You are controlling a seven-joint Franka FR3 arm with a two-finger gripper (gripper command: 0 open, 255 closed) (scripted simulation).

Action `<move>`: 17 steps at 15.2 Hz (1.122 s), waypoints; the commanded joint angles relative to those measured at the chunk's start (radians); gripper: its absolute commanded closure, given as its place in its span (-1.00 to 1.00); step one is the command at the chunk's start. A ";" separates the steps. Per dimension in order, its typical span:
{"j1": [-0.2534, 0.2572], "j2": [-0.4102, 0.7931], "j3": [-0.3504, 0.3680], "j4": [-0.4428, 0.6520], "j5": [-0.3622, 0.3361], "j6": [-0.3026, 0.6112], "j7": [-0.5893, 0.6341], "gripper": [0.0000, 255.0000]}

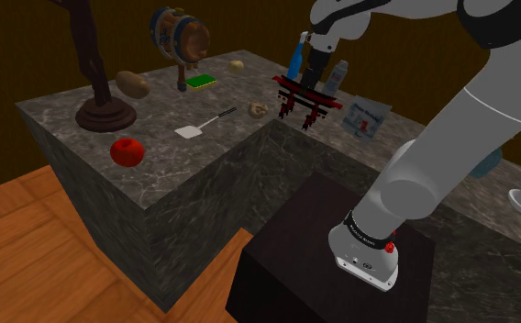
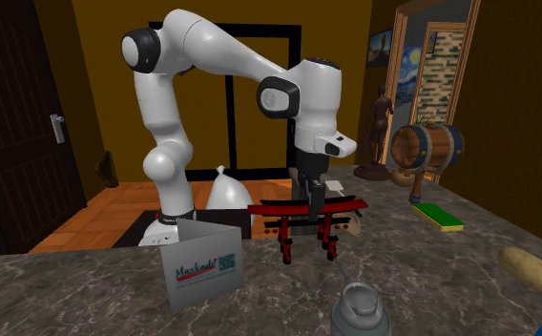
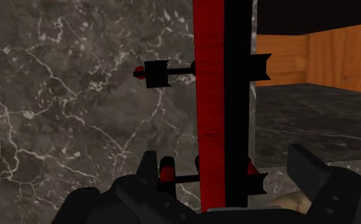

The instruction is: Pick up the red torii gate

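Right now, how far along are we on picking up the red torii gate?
Done: the approach. The gripper is down over the torii gate, with the top beam between the jaws. In hand: the grasp. In the wrist view the jaws stand open, with a gap on each side of the beam. Left: closing and lifting, since the gate's feet rest on the marble counter.

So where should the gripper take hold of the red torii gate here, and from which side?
Probably the top beam, near its middle, from straight above. The torii gate stands upright on the counter, so that beam is its highest, narrowest part. The open gripper straddles it across the thin width, fingers not touching.
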 commanded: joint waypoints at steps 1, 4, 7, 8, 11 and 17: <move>-0.002 0.006 -0.003 -0.011 0.003 0.017 -0.006 -1.00; -0.002 0.005 -0.003 -0.012 0.002 0.016 -0.006 1.00; -0.002 0.004 -0.003 -0.013 0.002 0.017 -0.006 1.00; -0.002 0.004 -0.003 -0.013 0.002 0.017 -0.006 1.00; -0.002 0.003 -0.003 -0.013 0.001 0.016 -0.006 1.00; -0.001 -0.019 0.003 0.035 -0.010 -0.050 0.007 1.00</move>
